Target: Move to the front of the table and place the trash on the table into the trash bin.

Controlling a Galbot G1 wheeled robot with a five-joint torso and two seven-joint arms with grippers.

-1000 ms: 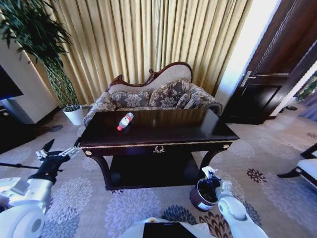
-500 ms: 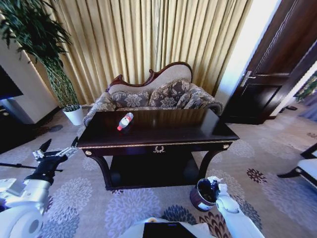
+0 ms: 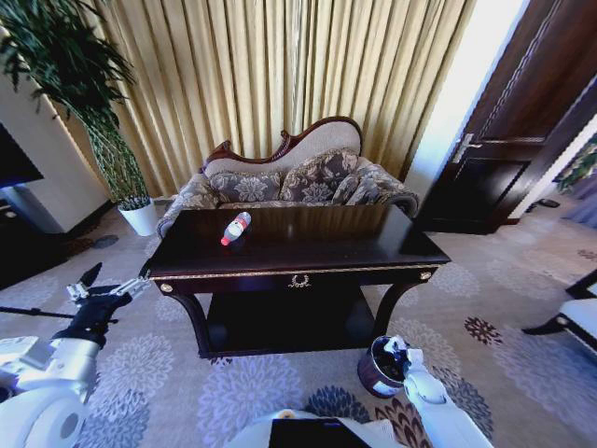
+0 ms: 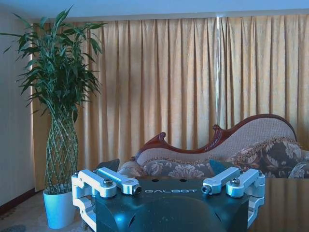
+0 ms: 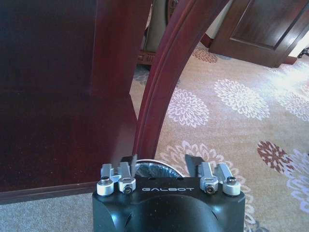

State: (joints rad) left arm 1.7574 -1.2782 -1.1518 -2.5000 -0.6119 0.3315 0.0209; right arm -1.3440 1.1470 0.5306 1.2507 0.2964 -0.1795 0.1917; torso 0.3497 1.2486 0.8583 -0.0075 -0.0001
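Trash bottle (image 3: pixel 236 228) lies on the dark bench (image 3: pixel 308 245). Right end effector (image 3: pixel 399 356), fingers apart, hangs over the trash bin (image 3: pixel 379 369). Left end effector (image 3: pixel 104 289), fingers apart, waits by the bench's corner.

Bottle (image 3: pixel 236 228) lies on table (image 3: pixel 373 245); trash bin (image 3: pixel 381 368) stands front-right.

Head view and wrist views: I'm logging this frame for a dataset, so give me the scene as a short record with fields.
table: dark wooden table, centred before the robot
trash: bottle lying on the tabletop, toward the robot's left
trash bin: trash bin on the carpet by the table's right front leg
left gripper: left gripper open, off the table's left corner
right gripper: right gripper open, above the bin
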